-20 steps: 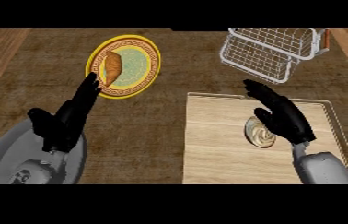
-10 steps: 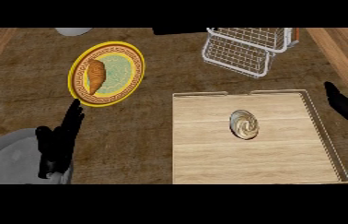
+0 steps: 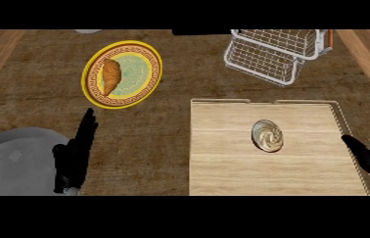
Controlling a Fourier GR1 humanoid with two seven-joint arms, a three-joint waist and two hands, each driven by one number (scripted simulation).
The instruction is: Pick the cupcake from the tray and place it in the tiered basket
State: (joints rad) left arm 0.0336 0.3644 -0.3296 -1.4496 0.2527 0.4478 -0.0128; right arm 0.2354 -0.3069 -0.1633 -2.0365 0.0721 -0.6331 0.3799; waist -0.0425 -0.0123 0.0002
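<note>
Cupcake [image 3: 268, 135] is sitting on the wooden tray [image 3: 217, 168], near its middle, and nothing is touching it. We are keeping our left hand [image 3: 74, 154] resting at the near left, fingers straight and pressed together. Our right hand [image 3: 357, 151] is only peeking in at the right edge, so we cannot tell its fingers. We should bring it over the cupcake, close around its sides, then lift towards the tiered basket [image 3: 271, 56] at the far right, which is partly cut off.
</note>
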